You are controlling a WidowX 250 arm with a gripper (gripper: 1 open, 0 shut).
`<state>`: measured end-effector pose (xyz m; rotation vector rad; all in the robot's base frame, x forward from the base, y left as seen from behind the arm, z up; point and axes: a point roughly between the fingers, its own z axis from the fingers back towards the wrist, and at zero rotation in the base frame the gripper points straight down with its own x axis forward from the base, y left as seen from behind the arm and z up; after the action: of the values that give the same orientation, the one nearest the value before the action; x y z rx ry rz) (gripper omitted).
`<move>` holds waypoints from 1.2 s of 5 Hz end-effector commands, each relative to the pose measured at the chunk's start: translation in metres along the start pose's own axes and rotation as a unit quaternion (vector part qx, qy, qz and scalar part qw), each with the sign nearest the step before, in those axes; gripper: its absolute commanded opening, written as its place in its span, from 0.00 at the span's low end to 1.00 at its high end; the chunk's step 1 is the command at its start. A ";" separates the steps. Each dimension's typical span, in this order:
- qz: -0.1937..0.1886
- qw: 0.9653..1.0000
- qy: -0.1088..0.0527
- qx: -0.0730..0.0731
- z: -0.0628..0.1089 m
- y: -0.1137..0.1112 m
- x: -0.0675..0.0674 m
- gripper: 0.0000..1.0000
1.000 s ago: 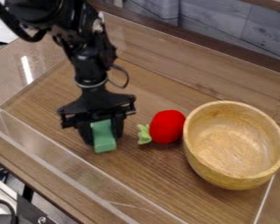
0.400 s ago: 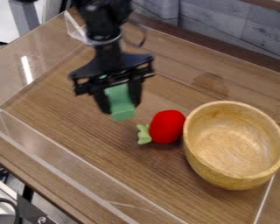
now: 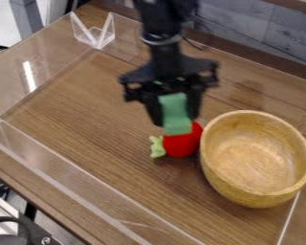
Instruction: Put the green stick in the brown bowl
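Note:
My black gripper (image 3: 174,103) points straight down and is shut on the green stick (image 3: 176,113), a short green block held upright between its fingers, lifted off the table. It hangs just above a red strawberry-like toy (image 3: 184,144), whose upper part it hides. The brown bowl (image 3: 255,158), a round wooden bowl with nothing in it, sits to the right of the stick, its near rim a short way off.
A clear plastic wall (image 3: 66,191) runs along the front and left of the wooden table (image 3: 66,115). A small clear stand (image 3: 92,31) sits at the back left. The red toy has a green leaf (image 3: 157,146) at its left.
The gripper has lifted the green stick off the table and carried it right, from left of the red toy to above it, near the bowl.

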<state>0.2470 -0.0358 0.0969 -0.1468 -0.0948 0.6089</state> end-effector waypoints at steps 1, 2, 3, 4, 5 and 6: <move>-0.020 1.000 -0.011 -0.018 -0.003 -0.024 -0.007 0.00; -0.036 0.999 -0.009 -0.022 -0.004 -0.048 -0.014 0.00; -0.042 0.999 -0.017 -0.024 -0.005 -0.069 -0.018 0.00; -0.052 0.998 -0.024 -0.026 -0.011 -0.075 -0.019 0.00; -0.061 0.997 -0.030 -0.024 -0.015 -0.076 -0.015 0.00; -0.068 0.997 -0.033 -0.023 -0.017 -0.076 -0.010 0.00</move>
<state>0.2736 -0.1045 0.0788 -0.1364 -0.1353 0.4709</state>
